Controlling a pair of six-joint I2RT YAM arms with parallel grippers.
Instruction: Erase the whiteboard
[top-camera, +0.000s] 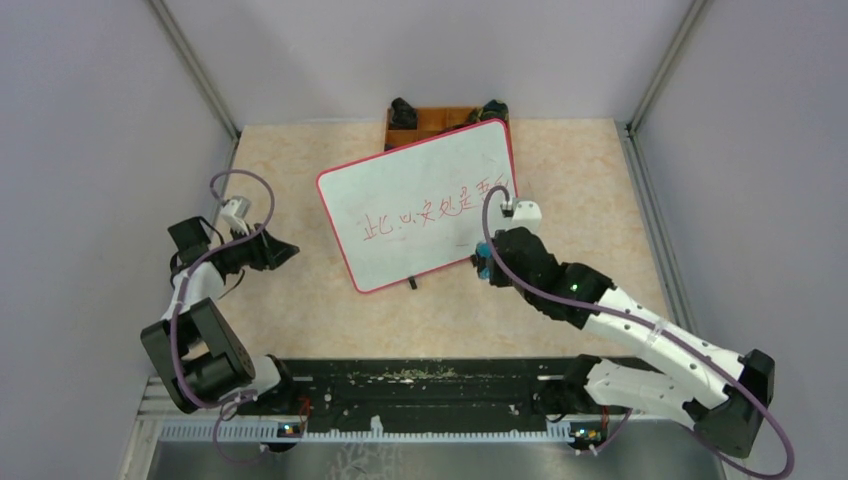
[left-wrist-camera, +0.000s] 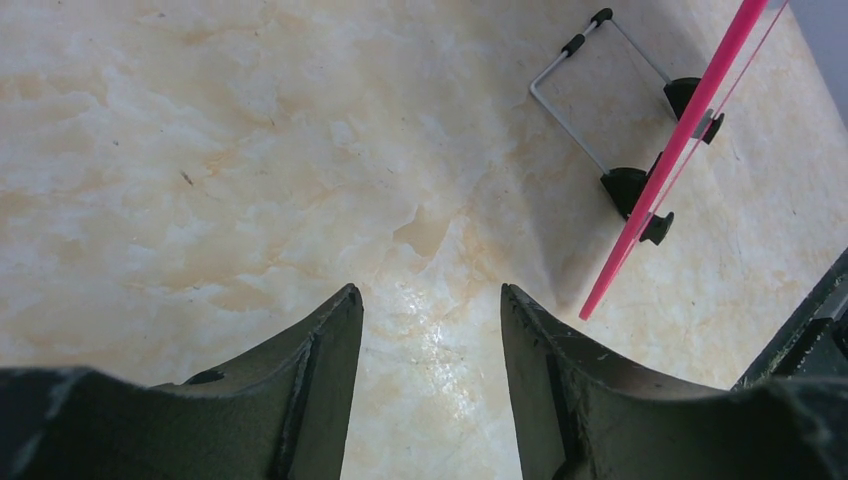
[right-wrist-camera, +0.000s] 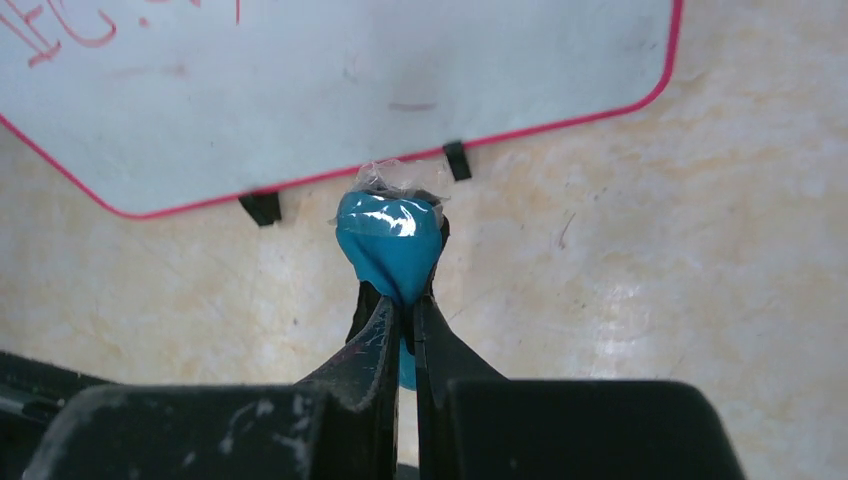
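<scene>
Whiteboard (top-camera: 420, 205) front and centre on the marbled tabletop (top-camera: 300, 320), red characters (top-camera: 430, 215) running across its face, its far corner overlapping the wooden tray (top-camera: 440, 118) behind it. Off the board's left edge and well apart from it, the left gripper (left-wrist-camera: 428, 292) hangs over bare table with its fingers spread. At the board's near right corner, the right gripper (right-wrist-camera: 403, 310) is pressed together, pinching a glossy blue wad (right-wrist-camera: 390, 245) just beside the red rim.

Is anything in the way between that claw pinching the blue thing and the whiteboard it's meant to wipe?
Nothing visible. The right gripper, shut on the blue wad, sits just off the whiteboard and its red rim, with only bare table between them.
</scene>
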